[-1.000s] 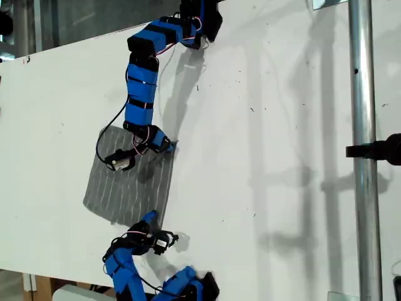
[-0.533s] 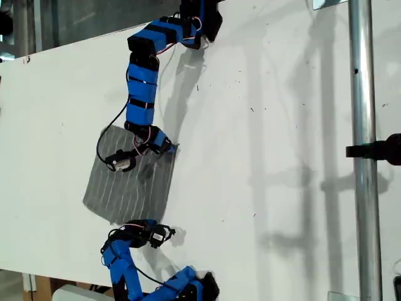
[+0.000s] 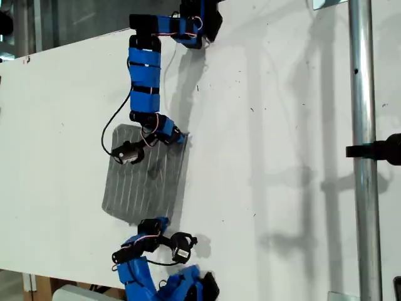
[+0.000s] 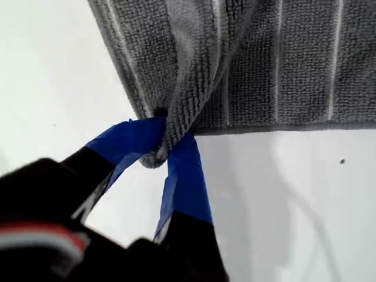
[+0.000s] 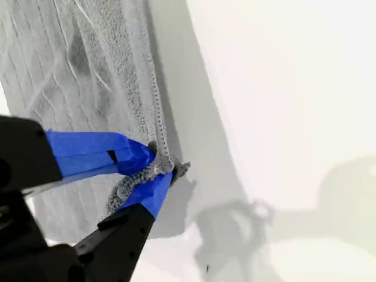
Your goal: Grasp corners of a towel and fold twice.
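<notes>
White table (image 3: 282,125) fills exterior view, faint specks and arm shadows on it; metal pole (image 3: 363,150) with black clamp runs down exterior view's right. Towel (image 3: 145,182), its right edge held up, lies toward exterior view's left, between two blue arms. My first gripper (image 4: 164,154) pinches one towel corner (image 4: 154,157), cloth bunched above jaws. My second gripper (image 5: 157,167) clamps another corner (image 5: 170,167), fabric lifted along that edge.

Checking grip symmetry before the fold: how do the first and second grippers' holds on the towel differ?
At my first gripper the towel bunches into a raised ridge leading away from the pinch; at my second gripper the edge also rolls up into a ridge, the cloth around it more creased. The first's corner tip sits between its fingers; the second's pokes past them. Both are shut on a corner.
</notes>
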You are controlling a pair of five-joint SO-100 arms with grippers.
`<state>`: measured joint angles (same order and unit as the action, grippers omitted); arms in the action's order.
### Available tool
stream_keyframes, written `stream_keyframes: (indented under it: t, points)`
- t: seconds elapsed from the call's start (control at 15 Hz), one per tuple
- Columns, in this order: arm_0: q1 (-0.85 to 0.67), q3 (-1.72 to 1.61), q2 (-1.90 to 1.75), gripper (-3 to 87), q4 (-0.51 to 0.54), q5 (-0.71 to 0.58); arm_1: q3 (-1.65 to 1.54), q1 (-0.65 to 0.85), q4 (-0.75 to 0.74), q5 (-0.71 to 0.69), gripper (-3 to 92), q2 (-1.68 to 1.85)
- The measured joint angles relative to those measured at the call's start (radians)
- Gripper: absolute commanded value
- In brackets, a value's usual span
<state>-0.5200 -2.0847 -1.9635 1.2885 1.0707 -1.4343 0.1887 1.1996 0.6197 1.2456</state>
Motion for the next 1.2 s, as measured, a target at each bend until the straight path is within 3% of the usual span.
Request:
stream_keyframes:
  t: [0.2,0.4,0.53,0.67,0.87,1.2]
  points:
    - [0.288,-0.195,-0.310,-1.6,-0.106,0.206,-0.146,-0.141,0.052,0.115,-0.2,0.196]
    - [0.541,-0.236,-0.311,-1.6,-0.186,0.413,-0.209,-0.287,0.095,0.262,-0.2,0.299]
    - [0.660,-0.232,-0.242,-1.6,-0.268,0.525,-0.212,-0.376,0.101,0.348,-0.2,0.302]
    - [0.693,-0.192,-0.184,-1.6,-0.278,0.532,-0.210,-0.397,0.092,0.379,-0.2,0.302]
    - [0.546,-0.146,-0.172,-1.6,-0.244,0.359,-0.210,-0.252,0.087,0.325,-0.2,0.302]
    - [0.020,0.084,0.002,-1.6,-0.167,-0.164,-0.164,0.221,0.037,0.026,-0.2,0.302]
